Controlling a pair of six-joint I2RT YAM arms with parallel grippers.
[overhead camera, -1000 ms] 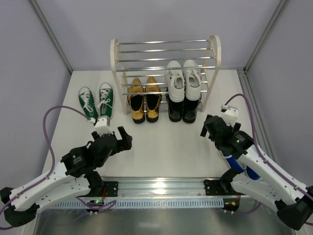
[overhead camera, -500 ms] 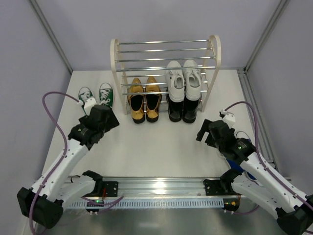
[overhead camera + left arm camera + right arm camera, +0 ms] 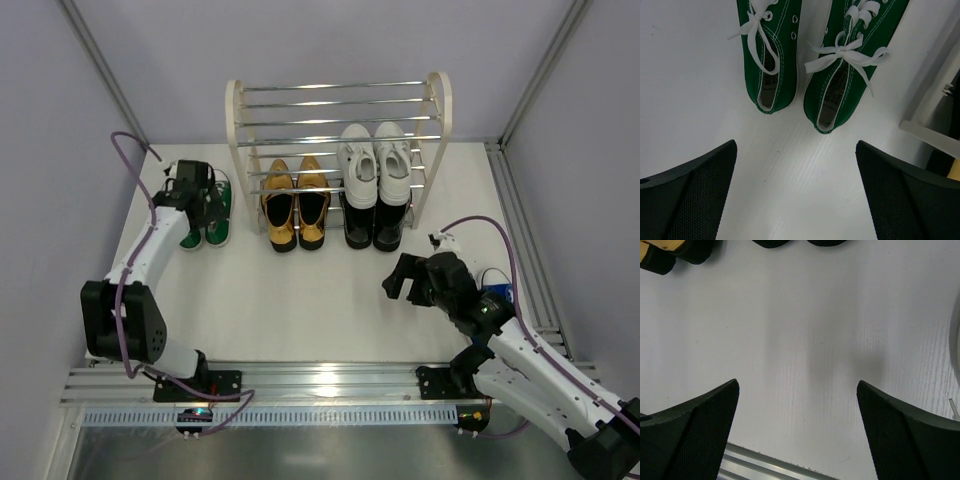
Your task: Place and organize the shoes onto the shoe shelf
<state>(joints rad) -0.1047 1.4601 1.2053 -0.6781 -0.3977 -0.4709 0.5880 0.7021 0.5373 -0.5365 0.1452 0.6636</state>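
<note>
Nearest the bases, the right claw (image 3: 404, 279) hangs over bare white table (image 3: 330, 290), right of centre. Its wrist view shows the two fingers (image 3: 695, 430) spread wide with nothing between them. Just to its right, largely hidden under that arm, a patch of blue with a white toe is probably the blue canvas sneakers (image 3: 497, 293), lying on the table well apart from the rack. Farther back on the left, the left claw (image 3: 796, 195) hovers over the heels of the green canvas sneakers (image 3: 832, 100), fingers wide apart and gripping nothing. The pair sits side by side on the table, white laces tied, just beside the left panel of the shoe shelf (image 3: 236, 130). On the shelf's lowest tier the gold loafers (image 3: 280, 210) fill the left half and the black dress shoes (image 3: 360, 228) the right half, heels toward the arms. The white sneakers (image 3: 357, 160) rest on the rods of the tier directly above the black pair. The topmost chrome rods carry no shoes.
</note>
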